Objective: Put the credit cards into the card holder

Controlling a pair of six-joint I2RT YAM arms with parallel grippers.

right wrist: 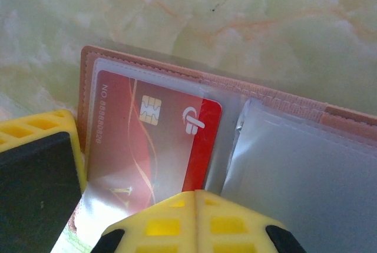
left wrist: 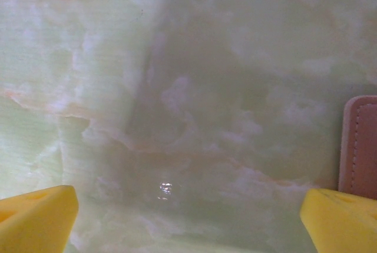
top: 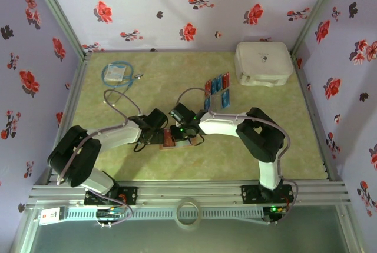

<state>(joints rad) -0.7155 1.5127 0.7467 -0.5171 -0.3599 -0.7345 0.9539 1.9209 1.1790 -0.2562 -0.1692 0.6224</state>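
card holder (right wrist: 265,97) lies open on table (top: 265,153), half hidden from above | red card (right wrist: 153,141) sits in one clear pocket, bottom edge covered by your right gripper (right wrist: 197,217), fingers pressed together | left gripper (left wrist: 188,223) gapes wide beside it

The green marbled table (top: 283,147) is carrying a white box (top: 263,63), with red and blue credit cards (top: 217,92) lying just left of it, a coiled blue cable (top: 118,75) lying well left, and the card holder (top: 168,142) lying left and nearer the arms.
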